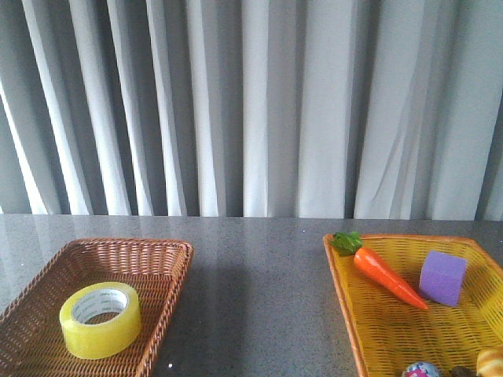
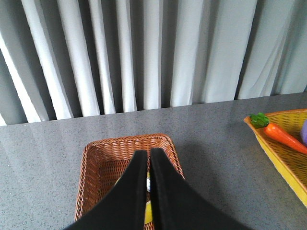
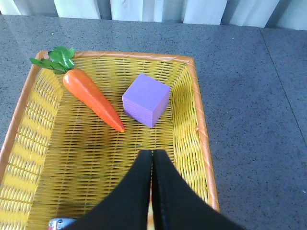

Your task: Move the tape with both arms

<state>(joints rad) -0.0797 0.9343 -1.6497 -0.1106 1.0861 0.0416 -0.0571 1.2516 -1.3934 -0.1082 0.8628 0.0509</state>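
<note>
The yellow tape roll [image 1: 100,319] lies flat in the brown wicker basket [image 1: 161,255] at the front left of the table. In the left wrist view only a sliver of the tape [image 2: 148,211] shows between the black fingers. My left gripper [image 2: 148,154] is shut and empty, held high and back, short of the tape. My right gripper [image 3: 152,154] is shut and empty, hanging above the yellow basket [image 3: 201,139]. Neither arm shows in the front view.
The yellow basket [image 1: 346,275] at the right holds a toy carrot [image 1: 385,275], a purple cube [image 1: 442,277] and small items at its near end. The carrot [image 3: 91,98] and cube [image 3: 146,99] lie ahead of my right gripper. Grey curtains hang behind the table.
</note>
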